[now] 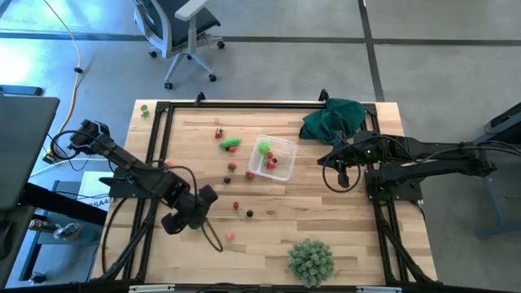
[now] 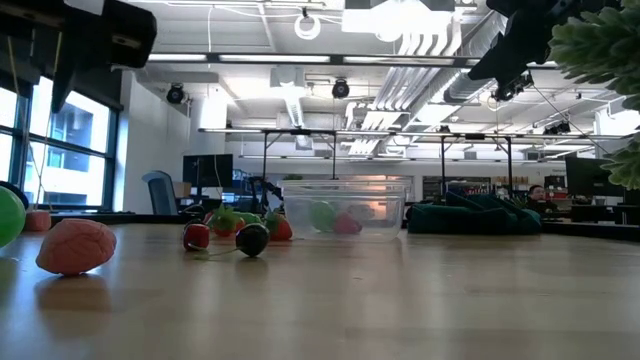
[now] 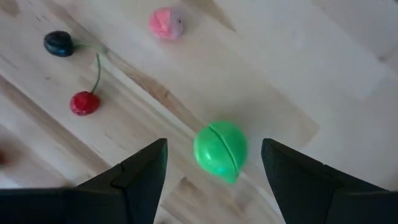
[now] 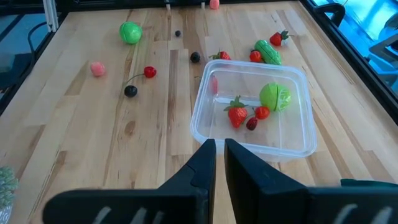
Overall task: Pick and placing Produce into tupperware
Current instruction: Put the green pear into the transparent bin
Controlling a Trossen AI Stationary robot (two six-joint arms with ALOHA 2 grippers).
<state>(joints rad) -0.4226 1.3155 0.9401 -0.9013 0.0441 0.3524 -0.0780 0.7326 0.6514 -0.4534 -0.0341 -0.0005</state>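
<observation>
Smooth round green produce piece lies between the spread left fingers.

A small clear square plastic tupperware, holding a strawberry, berries and a green piece, is seen mid-table, with small red, dark and green toy produce scattered beside it.

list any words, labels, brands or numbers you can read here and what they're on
Only one bit of text can be read.
A white sheet beside the table's left edge, under the left arm, carries dark print, partly hidden, with 'SA4' readable.
The tupperware and the produce show no labels.
</observation>
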